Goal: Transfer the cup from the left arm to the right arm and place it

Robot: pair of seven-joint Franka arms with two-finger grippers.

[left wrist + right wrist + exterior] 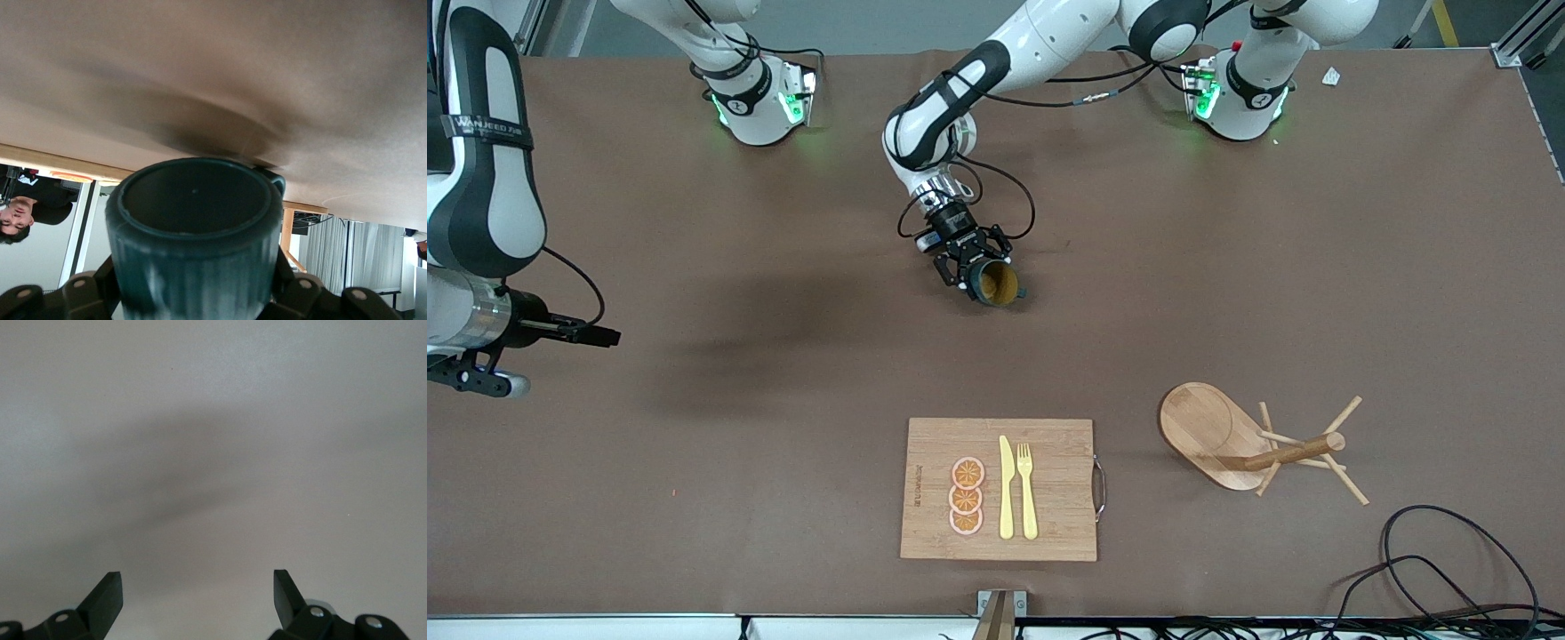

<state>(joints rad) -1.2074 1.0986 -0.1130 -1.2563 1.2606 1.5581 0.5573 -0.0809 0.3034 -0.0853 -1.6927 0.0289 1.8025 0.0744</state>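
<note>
Gripping the cup sideways above the table middle, the left gripper shows in the front view, mouth toward the cutting board. Left wrist view: fingers clamp the ribbed wall. Right wrist view: the right gripper hangs wide apart, holding nothing.

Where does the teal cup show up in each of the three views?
Front view: the cup is held tilted in the left gripper, mid-table, over bare brown table.
Left wrist view: the cup fills the lower centre, its base toward the camera, jaws shut on it.
Right wrist view: not in it; only the open right gripper over the table.
Shared landmark: the brown table surface.
</note>
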